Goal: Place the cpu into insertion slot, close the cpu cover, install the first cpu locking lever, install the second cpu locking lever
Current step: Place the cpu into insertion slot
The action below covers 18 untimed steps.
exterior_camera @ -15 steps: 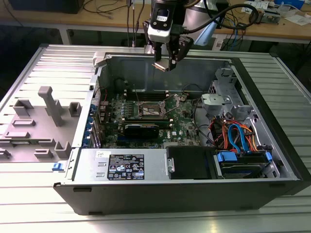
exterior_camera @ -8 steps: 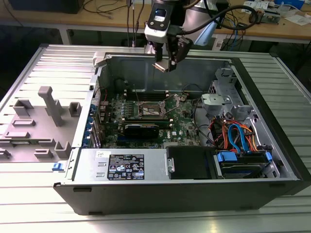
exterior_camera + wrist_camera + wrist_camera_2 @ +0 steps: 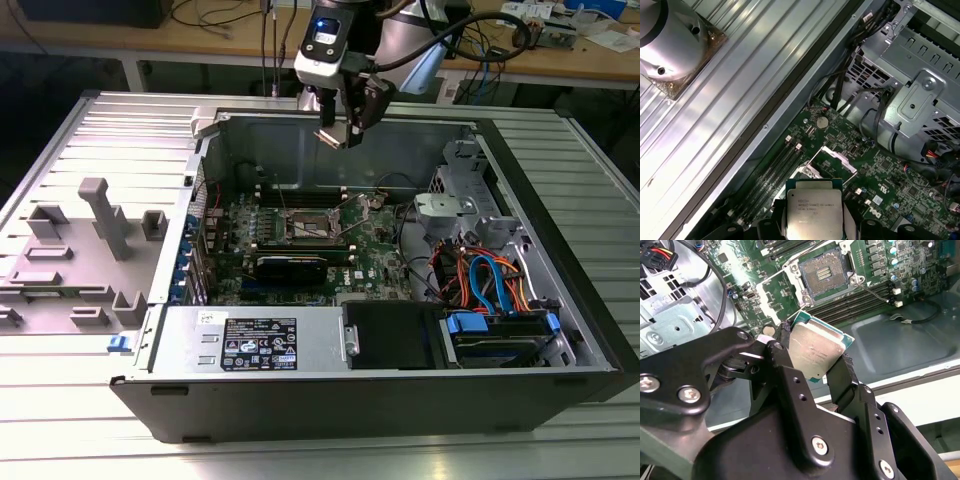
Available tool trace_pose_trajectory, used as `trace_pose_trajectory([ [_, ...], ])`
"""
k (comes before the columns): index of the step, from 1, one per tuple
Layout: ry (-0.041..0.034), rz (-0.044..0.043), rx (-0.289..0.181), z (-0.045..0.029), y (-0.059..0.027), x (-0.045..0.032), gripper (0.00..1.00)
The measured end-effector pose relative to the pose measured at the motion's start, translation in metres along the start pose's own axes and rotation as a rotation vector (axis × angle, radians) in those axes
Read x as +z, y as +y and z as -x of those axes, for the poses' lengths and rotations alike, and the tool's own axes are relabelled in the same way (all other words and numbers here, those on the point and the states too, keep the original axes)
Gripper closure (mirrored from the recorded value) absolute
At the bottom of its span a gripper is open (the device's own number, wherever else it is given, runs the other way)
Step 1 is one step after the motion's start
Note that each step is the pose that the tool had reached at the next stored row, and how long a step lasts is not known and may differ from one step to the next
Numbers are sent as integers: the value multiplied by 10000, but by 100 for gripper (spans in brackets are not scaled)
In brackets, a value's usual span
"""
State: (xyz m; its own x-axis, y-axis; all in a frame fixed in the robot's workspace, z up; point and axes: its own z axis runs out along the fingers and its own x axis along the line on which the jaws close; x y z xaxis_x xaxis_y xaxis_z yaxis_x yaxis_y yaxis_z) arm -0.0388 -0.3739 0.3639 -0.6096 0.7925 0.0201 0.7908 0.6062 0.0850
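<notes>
Our claw (image 3: 340, 128) is clamped on the cpu (image 3: 815, 350), pinching it by two opposite edges. It hangs above the far side of the open computer case (image 3: 400, 400), well apart from the insertion slot (image 3: 822, 272), which lies bare on the green motherboard (image 3: 385, 260). We judge that the first step is in hand: the chip is carried but not yet seated. The cpu cover (image 3: 836, 159) seems swung up clear of the socket, though we cannot be sure. Placing calls for squaring the chip to the recess and bringing it down flat, without scraping the contacts. We count one claw, one cpu, one slot, one cover, and one case on the bench (image 3: 60, 430).
</notes>
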Motion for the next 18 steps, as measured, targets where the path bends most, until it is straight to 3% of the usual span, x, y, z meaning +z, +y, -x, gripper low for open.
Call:
trace_pose_trajectory([
  [10, -23, 4, 263, 0, 0, 4, 46],
  [18, -74, 17, 866, 6, -5, 12, 46],
])
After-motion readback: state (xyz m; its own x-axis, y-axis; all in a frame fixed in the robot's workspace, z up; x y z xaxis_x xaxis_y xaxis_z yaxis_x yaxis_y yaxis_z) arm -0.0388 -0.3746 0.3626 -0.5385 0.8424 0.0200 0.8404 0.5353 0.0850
